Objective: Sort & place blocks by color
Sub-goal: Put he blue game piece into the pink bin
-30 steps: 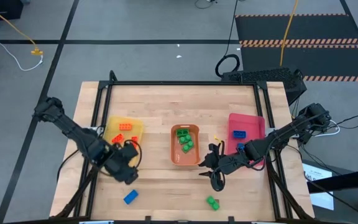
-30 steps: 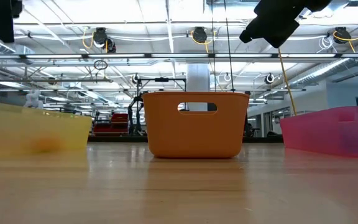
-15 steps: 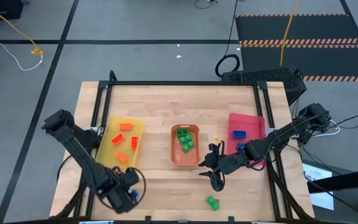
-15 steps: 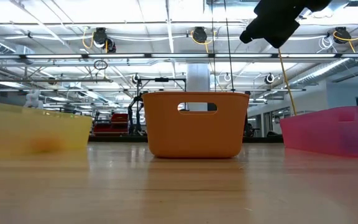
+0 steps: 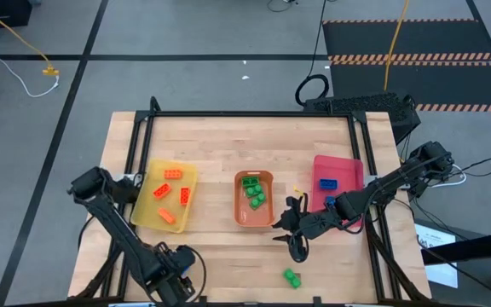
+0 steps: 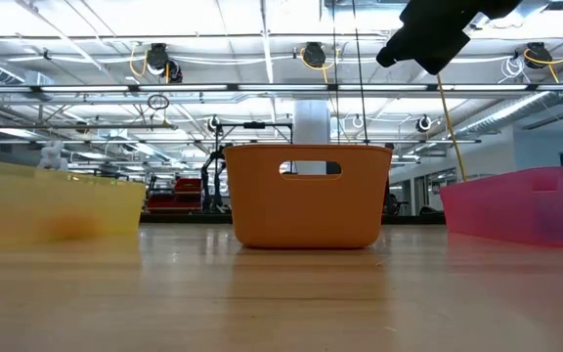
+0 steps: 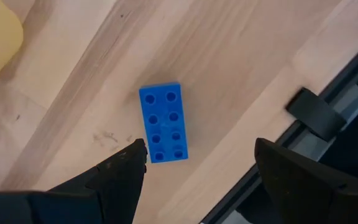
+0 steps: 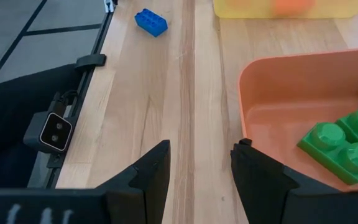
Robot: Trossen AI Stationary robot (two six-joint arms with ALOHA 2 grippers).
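Left gripper (image 7: 194, 165) poised over the near-left corner of the pale wooden table (image 5: 220, 141), fingers spread wide, nothing between them. Directly beneath lies a small blue studded plastic brick (image 7: 165, 122), flat on the wood, studs up, close to the black table-edge frame (image 7: 316, 112). Its long axis runs roughly in line with the gap between the fingers, so the jaws straddle its short side; judged a fair line-up for a straight descent.

Right gripper (image 8: 197, 163) waits beside the orange plastic tray (image 5: 254, 199), jaws partly open, empty; well apart from the blue brick, so the left arm is plainly nearer.

Pink translucent tray (image 5: 337, 181), where a blue brick already sits, lies far across the table.
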